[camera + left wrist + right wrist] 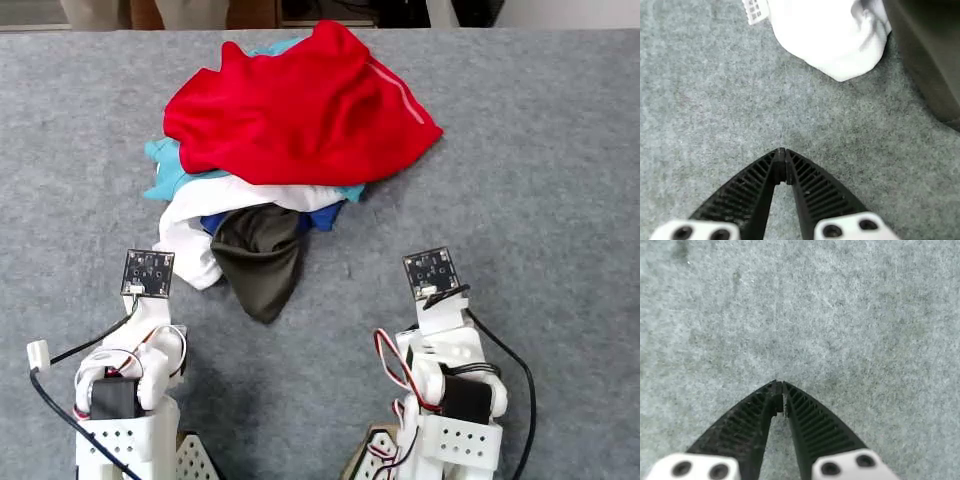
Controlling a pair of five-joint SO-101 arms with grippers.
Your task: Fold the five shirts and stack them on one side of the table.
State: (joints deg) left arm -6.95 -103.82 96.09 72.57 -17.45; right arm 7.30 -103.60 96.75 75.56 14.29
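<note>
The five shirts lay unfolded in one loose heap on the grey table point(560, 200), running from the middle of the far edge in towards the centre. The red shirt point(300, 105) was spread over the top and covered most of the heap. A teal shirt point(170, 170) stuck out from under it towards the left edge. The white shirt point(195, 225) was bunched below that, a strip of blue shirt point(325, 215) showed beneath the red hem, and a dark shirt point(262, 262) hung nearest the near edge in a drooping point.

Both arms sat at the near edge. The left arm point(140, 340) stood just short of the heap's near-left side. The left gripper point(780, 152) had its two ribbed fingers pressed together at the tips, holding nothing, over bare grey surface. The rounded fold of the white shirt point(830, 35) lay a little ahead of those tips without touching them. The dark shirt point(930, 55) sat off to one side, and a small printed tag point(754, 10), probably the white shirt's, lay at the cloth's border.

The right arm point(445, 360) stood well apart from the heap, off its near-right side. The right gripper point(779, 386) was likewise closed tip to tip on nothing, with plain grey table beneath and ahead of it.
</note>
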